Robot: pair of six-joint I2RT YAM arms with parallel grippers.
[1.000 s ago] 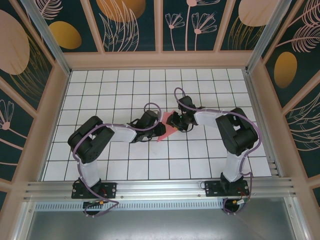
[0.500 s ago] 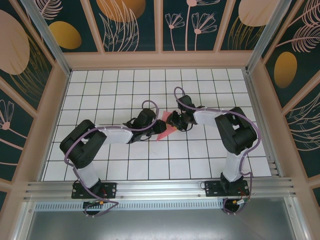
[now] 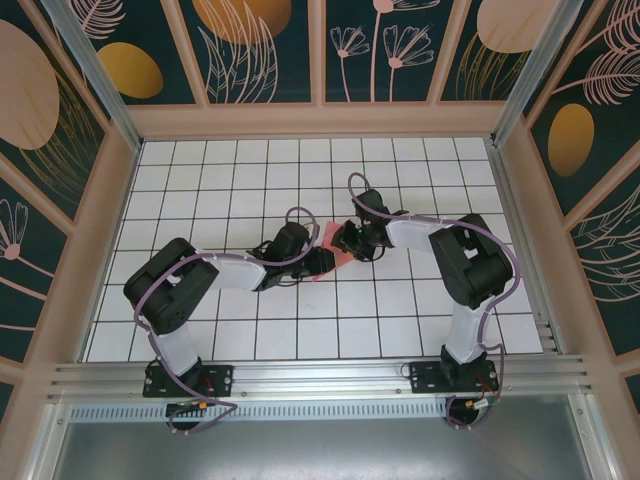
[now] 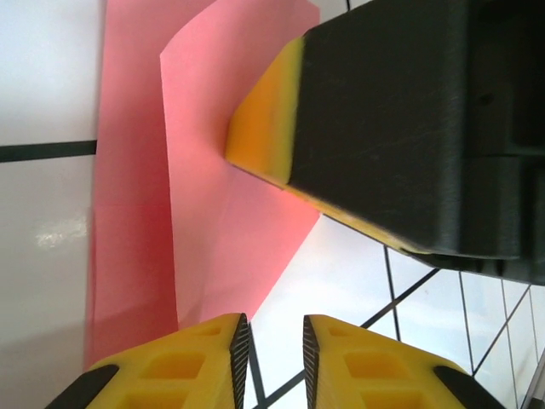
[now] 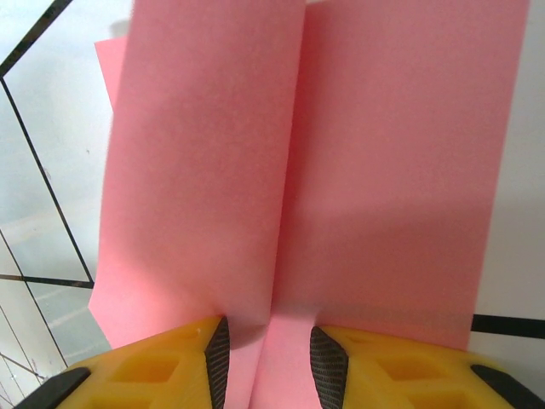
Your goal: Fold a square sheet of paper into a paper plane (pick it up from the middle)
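Pressing a crease flat looks like the step in hand. To do it well, one claw should pin the square sheet of paper (image 5: 383, 170) while the other runs along the fold without dragging the sheet across the table (image 3: 250, 170).

The right gripper (image 5: 268, 349) has its jaws apart and straddles the raised fold. That fold runs from the top of the right wrist frame straight down into the gap between the yellow pads, which are not closed on the paper. In the left wrist frame, one of those pads (image 4: 260, 128) bears down on the sheet in the upper middle.

The left gripper (image 4: 274, 341) sits at the bottom of that frame. Its jaws are a narrow slit apart, with only white tile and a grid line between them. My judgement is that it should slide outward from the pinned spot, pressing low and evenly.

The sheet lies at the centre of the top view, between the two claws. It is salmon pink, thin and matte, and already doubled: one flap overlaps another along a sharp straight edge, and a slanted edge cuts toward the lower centre of the left wrist frame.
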